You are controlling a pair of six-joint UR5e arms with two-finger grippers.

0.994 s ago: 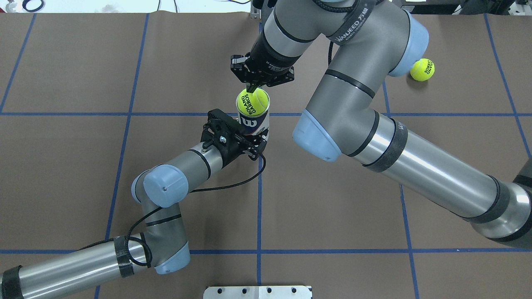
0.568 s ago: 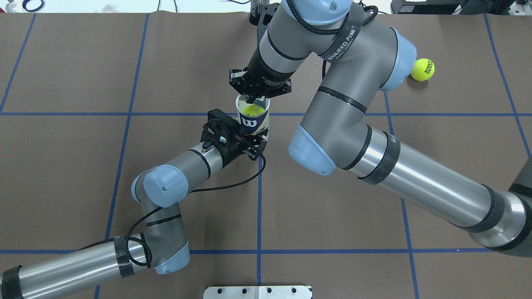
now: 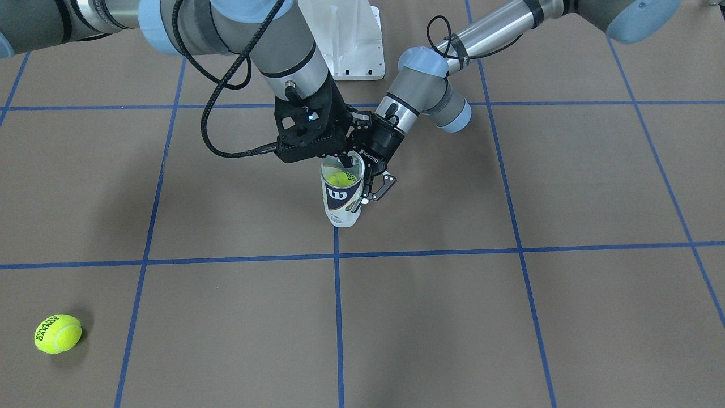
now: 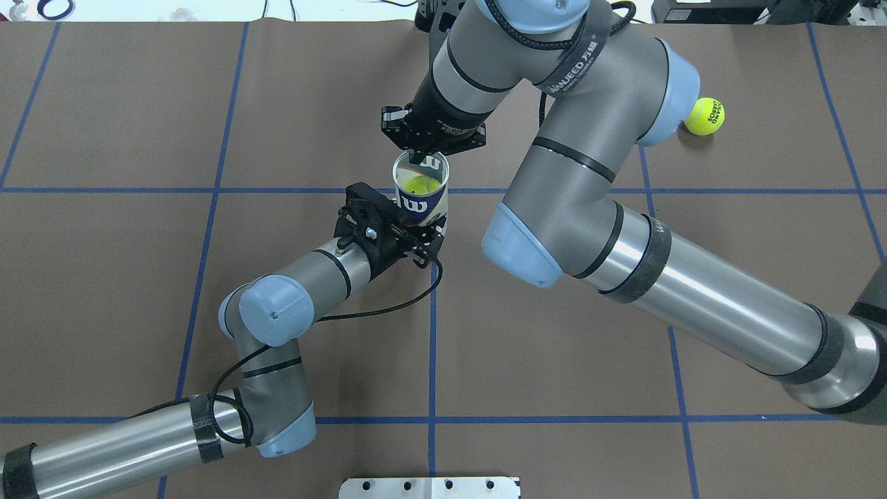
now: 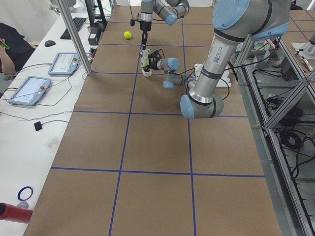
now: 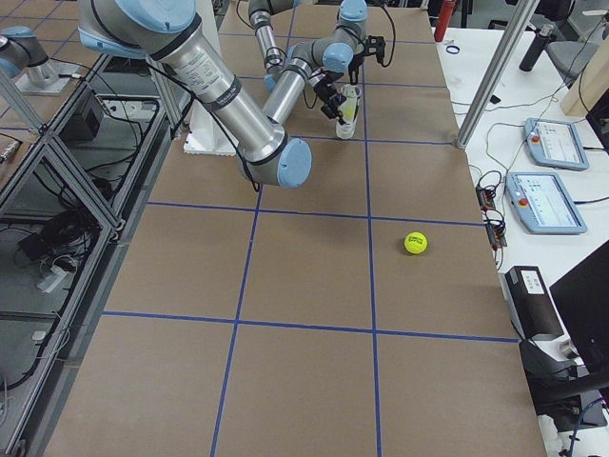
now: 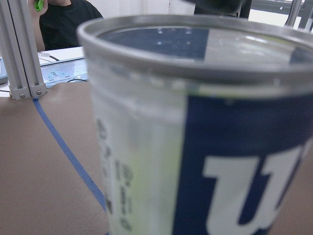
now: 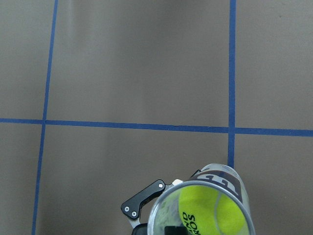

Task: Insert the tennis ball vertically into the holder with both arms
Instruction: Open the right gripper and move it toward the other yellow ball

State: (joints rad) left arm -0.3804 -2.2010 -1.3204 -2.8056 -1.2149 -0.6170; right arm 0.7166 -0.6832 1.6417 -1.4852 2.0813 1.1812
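Observation:
The holder [image 4: 420, 202] is a clear can with a navy "W" label, standing upright on the brown mat; it also shows in the front view [image 3: 341, 199] and fills the left wrist view [image 7: 195, 147]. A yellow tennis ball [image 4: 420, 184] lies inside it, also seen from the right wrist view [image 8: 215, 210]. My left gripper [image 4: 429, 232] is shut on the holder's middle from the side. My right gripper [image 4: 418, 155] hangs just above the holder's mouth with its fingers together, holding nothing.
A second tennis ball [image 4: 705, 116] lies on the mat at the far right, also in the front view [image 3: 57, 334]. A white metal pedestal base [image 4: 429, 487] stands at the robot's side. Blue tape lines cross the mat.
The ball that sat at the holder's mouth has dropped down inside the holder. My right gripper has hardly moved. My left arm has not moved.

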